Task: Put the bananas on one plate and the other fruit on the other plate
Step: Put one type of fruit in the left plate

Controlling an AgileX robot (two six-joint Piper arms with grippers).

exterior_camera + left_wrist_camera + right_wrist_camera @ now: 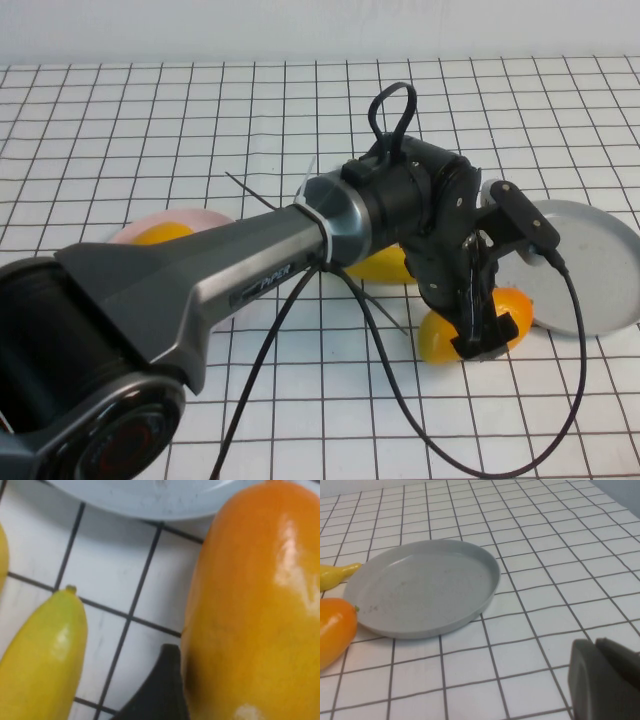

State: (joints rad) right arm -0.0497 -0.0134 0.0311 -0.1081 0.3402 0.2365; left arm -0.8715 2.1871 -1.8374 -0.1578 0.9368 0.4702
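Note:
My left gripper (478, 328) reaches across to the right and is open around an orange-yellow mango-like fruit (505, 312), low over the table beside the grey plate (595, 265). In the left wrist view the fruit (255, 615) fills the space by one dark finger (160, 692). A banana (385, 266) lies under the arm; its greenish tip (47, 650) lies next to the fruit. The second mango-like fruit (165, 233) sits on the pink plate (212, 217) at the left. My right gripper (596, 647) is shut and empty, near the grey plate (425, 585).
The left arm and its cable (560, 400) cover much of the table's middle. The right wrist view shows a banana tip (337, 574) and the mango-like fruit (335, 635) beside the empty grey plate. White gridded table all around.

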